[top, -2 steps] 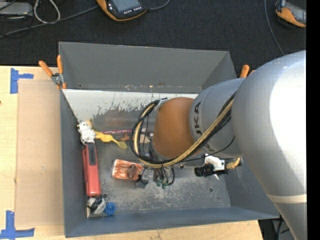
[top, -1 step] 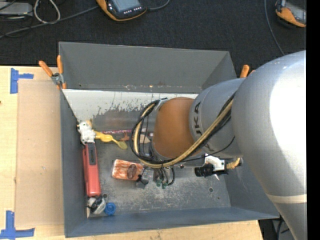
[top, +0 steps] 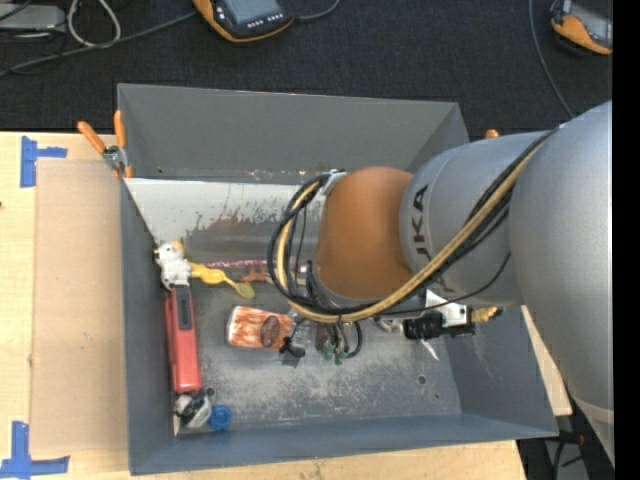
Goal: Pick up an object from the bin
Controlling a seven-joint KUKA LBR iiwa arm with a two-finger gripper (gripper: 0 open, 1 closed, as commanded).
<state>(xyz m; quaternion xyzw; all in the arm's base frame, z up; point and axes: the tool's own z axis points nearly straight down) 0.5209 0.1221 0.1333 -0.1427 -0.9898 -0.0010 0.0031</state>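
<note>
Orange-and-white crumpled packet (top: 252, 327) just beside the pincer (top: 315, 348), perhaps against it; pincer's spread unclear.

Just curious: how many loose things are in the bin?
At least 7: white figure, yellow piece, red bar at left; blue-capped thing bottom-left corner; orange packet beside the gripper; reddish thing behind the yellow piece; black-and-white thing with a yellow end at right by the arm. The arm may hide more.

The arm (top: 470, 218) hides the orange packet's (top: 248, 326) right end and bin's (top: 290, 128) middle.
</note>
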